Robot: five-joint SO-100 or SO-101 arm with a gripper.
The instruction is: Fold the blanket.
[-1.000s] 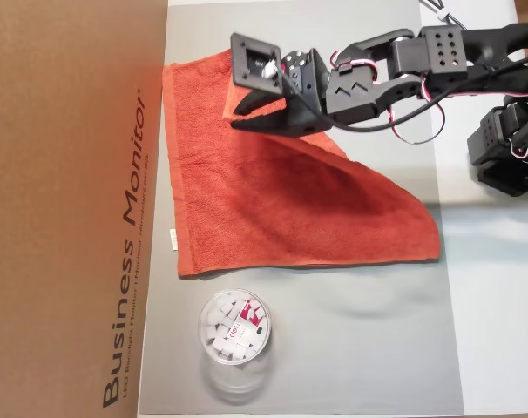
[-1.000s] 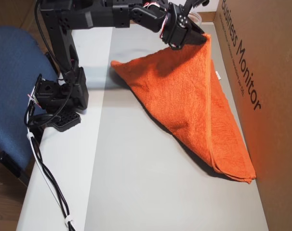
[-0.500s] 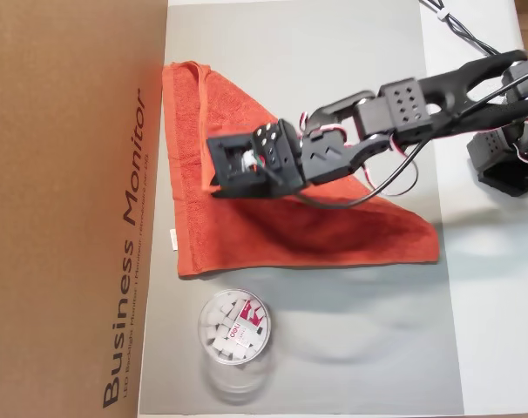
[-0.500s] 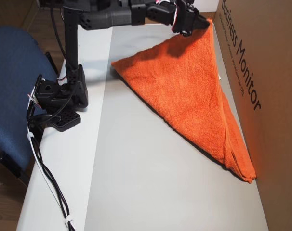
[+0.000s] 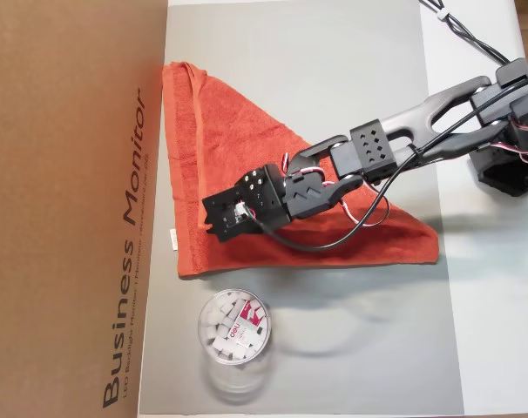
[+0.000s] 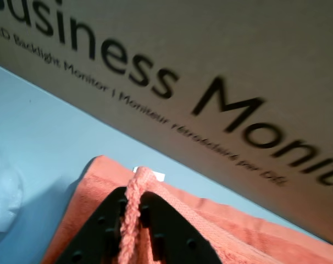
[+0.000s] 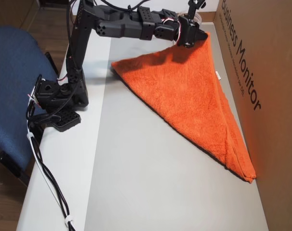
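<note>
A diagonal fold is seen close to completion: the orange-red terry blanket (image 5: 247,165) lies as a triangle on the grey mat (image 5: 334,70), one long hemmed edge running beside the brown "Business Monitor" carton (image 5: 72,174) at the left of an overhead view. A corner of the cloth is held pinched between the black fingers of the gripper (image 6: 131,217), as shown in the wrist view, where the rolled hem is seen rising between the closed jaws and the small white tag (image 6: 150,175) is glimpsed just beyond. In an overhead view the gripper (image 5: 213,228) is stretched low over the near-left part of the blanket, close to the bottom-left corner of the layer beneath. From the other overhead camera, the blanket (image 7: 194,106) is seen spread as a long wedge, with the gripper (image 7: 200,36) at its far tip. A clear round tub (image 5: 234,329) of small white pieces stands just beyond the blanket's lower edge, apart from it.

The step in hand is judged to be the laying down of the carried corner. The corner is expected to be matched to the one underneath, after which the jaws would be parted and the arm lifted clear without the top layer being dragged or the tub being brushed.
</note>
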